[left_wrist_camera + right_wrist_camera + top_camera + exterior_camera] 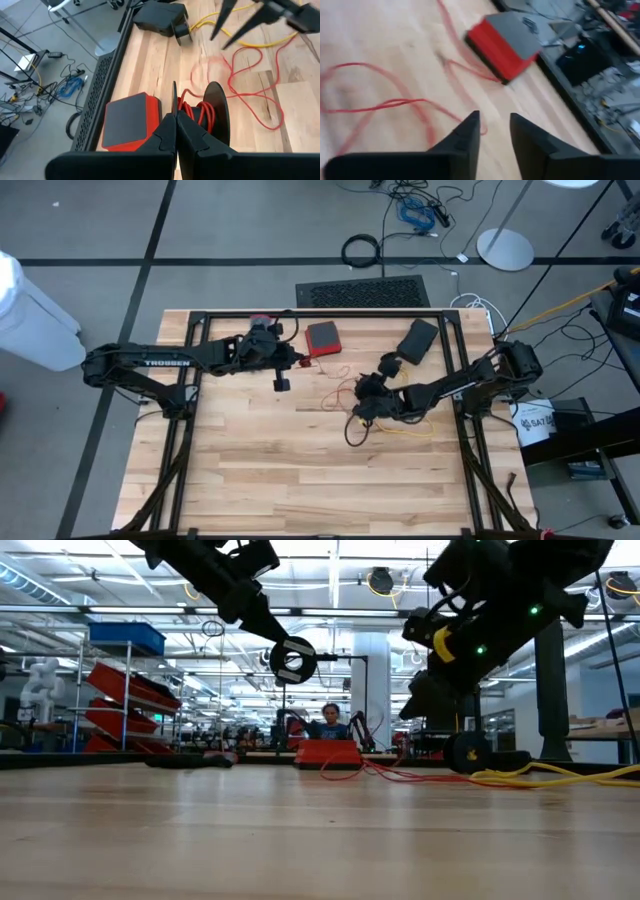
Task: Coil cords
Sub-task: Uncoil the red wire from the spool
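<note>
- Left gripper (282, 383): arm reaches in from the counter's (260, 470) left edge toward the far middle, wrist bent down. The left wrist view shows its fingers (170, 137) pressed fully together, pinching the rim of a dark spool; the low view shows the gripper hanging well above the counter.
- Red box (322, 338): far centre of the counter, just right of the left gripper. The left wrist view shows the dark spool (216, 107) wound with red cord beside the box.
- Red cord (252, 95): thin, lying in loose loops on the counter between the two grippers; uncoiled. The right wrist view shows it blurred, trailing toward the red box.
- Right gripper (362, 408): arm comes from the right edge, stretched low toward the centre. The right wrist view shows its fingers (470, 131) parted with a gap, gripping nothing, over bare wood near the red cord.
- Yellow cord (560, 776): loose on the counter under the right arm, clearest in the low view.
- Black box (417, 340): far right of the counter.
</note>
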Motion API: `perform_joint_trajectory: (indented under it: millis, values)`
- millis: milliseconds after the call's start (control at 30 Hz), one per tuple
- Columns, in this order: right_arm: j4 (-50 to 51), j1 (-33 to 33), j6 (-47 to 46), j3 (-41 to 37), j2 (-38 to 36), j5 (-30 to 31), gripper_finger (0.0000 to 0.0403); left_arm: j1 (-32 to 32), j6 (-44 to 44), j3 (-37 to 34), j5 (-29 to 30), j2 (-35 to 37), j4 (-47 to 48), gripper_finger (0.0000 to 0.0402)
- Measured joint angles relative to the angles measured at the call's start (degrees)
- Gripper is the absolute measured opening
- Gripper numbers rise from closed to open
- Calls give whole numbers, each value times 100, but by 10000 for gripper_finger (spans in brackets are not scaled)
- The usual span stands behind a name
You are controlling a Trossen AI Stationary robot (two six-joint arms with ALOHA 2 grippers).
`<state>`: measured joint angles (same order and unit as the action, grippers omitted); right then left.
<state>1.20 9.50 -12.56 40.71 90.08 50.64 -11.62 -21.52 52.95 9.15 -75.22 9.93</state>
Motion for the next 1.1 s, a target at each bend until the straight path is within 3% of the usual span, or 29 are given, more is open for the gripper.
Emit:
perform_joint_trajectory:
  millis: [167, 367, 600, 767, 1100]
  values:
    - [-619, 331, 348, 0, -9, -132, 140, 0, 15, 0, -75, 0, -14, 0]
    - [-2203, 463, 1198, 0, -9, -358, 152, 2, 163, 0, -382, 0, -141, 0]
    - [-3072, 16, 1541, 0, 95, -1236, 147, 129, 175, 0, -601, 4, -191, 0]
    - [-3759, -329, 1540, -2, 629, -1894, 146, 204, 170, 0, -605, 4, -189, 0]
    - [-5052, -594, 1604, 0, 1306, -2412, 146, 238, 168, 0, -627, 4, -169, 0]
